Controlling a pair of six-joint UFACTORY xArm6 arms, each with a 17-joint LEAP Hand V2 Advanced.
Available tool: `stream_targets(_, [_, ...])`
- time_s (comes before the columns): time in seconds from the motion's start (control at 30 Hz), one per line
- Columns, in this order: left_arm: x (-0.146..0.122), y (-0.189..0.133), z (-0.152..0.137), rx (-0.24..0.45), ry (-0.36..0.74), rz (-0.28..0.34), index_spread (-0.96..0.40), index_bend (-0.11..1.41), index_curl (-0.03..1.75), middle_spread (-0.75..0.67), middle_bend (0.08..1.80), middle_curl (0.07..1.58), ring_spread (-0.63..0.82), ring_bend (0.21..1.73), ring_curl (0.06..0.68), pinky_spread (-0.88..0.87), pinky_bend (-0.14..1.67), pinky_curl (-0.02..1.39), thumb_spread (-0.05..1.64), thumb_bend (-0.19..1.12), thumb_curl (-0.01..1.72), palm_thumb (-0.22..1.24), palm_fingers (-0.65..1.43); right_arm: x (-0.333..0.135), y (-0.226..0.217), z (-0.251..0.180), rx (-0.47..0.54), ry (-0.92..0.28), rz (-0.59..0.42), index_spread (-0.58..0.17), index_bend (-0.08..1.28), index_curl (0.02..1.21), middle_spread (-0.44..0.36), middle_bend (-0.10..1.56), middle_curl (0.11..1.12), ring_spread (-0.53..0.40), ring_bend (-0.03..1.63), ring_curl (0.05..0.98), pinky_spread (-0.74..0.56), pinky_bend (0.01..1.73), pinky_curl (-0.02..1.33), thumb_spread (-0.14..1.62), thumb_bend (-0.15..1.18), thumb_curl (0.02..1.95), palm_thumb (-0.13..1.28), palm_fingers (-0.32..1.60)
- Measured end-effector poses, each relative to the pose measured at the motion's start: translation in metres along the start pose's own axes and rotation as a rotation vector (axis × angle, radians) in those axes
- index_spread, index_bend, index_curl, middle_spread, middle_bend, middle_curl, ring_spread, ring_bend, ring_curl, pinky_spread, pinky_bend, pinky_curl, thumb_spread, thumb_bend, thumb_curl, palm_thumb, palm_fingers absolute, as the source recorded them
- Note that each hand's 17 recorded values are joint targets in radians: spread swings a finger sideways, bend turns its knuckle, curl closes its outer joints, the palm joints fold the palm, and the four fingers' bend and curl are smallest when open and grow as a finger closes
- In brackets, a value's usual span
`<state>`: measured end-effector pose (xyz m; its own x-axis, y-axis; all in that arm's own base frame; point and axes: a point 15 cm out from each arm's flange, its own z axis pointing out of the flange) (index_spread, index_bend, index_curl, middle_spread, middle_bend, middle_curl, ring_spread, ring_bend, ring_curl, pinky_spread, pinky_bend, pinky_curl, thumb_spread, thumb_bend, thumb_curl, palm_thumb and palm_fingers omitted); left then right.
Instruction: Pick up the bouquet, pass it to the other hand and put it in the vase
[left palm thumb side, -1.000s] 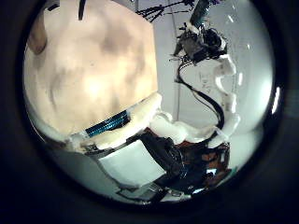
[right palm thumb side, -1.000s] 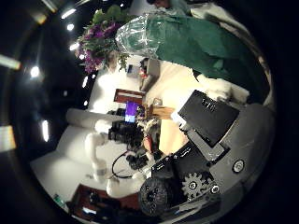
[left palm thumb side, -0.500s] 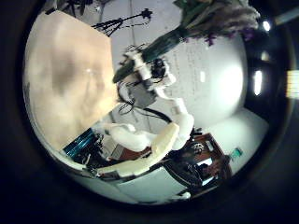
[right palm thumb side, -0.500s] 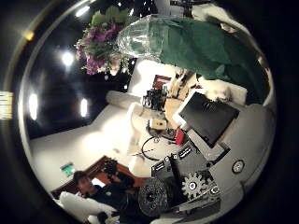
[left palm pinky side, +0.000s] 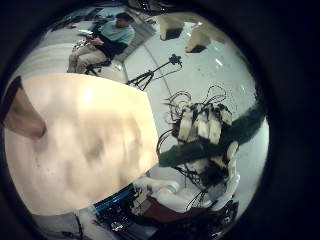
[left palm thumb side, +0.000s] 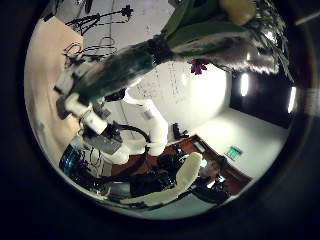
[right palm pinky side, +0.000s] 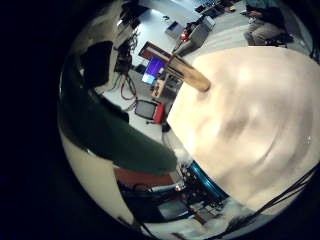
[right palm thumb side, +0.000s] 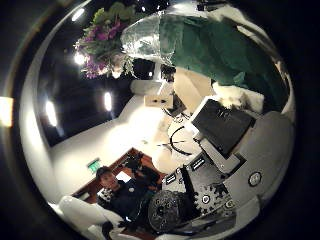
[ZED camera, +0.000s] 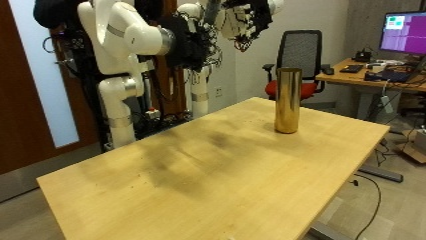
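Outside view: the broad, pale wooden table (ZED camera: 200, 170) with a smooth matt top fills the foreground, and its near corner is cut off by the picture's edge. Above its far side are the two white, rounded arms (ZED camera: 127, 35), cut off at the top edge. The dark hands at their ends sit against dark clutter, so their shapes are hard to make out there. The bouquet wrapped in dark green paper (right palm thumb side: 215, 50) cannot be picked out in the outside view. The right thumb side palm view shows it close to that palm, well clear of the table. It is a long tapering cone of creased paper with a crinkled clear plastic sleeve (right palm thumb side: 150, 40) at its mouth and a cluster of purple and pale flowers (right palm thumb side: 100, 45) beyond it. The tall, brass-coloured metal cylinder vase (ZED camera: 286, 100) stands upright and alone on the table near the far edge, well apart from both hands. The right hand (left palm pinky side: 203, 125) has its fingers curled round the narrow stem end of the wrap, as seen from the left palm. The left hand (ZED camera: 253, 14) is near the flower end, and whether its fingers are spread or curled cannot be told.
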<state>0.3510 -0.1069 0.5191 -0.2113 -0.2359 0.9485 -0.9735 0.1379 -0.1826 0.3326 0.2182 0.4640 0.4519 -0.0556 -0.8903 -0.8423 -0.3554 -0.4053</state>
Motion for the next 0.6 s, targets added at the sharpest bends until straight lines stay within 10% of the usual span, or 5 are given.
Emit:
stream_targets(0.43, [0.005,0.011,0.018,-0.164,0.071,-0.074,0.29,0.14,0.24,0.03,0.66,0.46,0.39,0.68,0.158,0.36,0.28,0.29,0.75,-0.03,0.34,0.22,0.29,0.036,-0.004,0.015,-0.023,0.17,-0.013,-0.278,1.04,1.04,-0.128,1.37,0.76,-0.19,1.43,0.664,-0.25,1.08,1.06,0.22,-0.02,0.95,1.19,1.11])
stream_targets(0.6, [0.012,0.008,0.019,-0.155,0.121,-0.078,0.12,0.17,0.26,-0.23,0.96,0.61,-0.13,0.89,0.207,0.02,0.38,0.3,0.83,-0.01,0.35,0.39,0.66,0.052,-0.014,0.001,0.024,0.296,-0.038,-0.278,1.04,1.04,-0.128,1.37,0.77,-0.19,1.43,0.666,-0.25,1.06,1.08,0.22,-0.02,0.95,1.19,1.11])
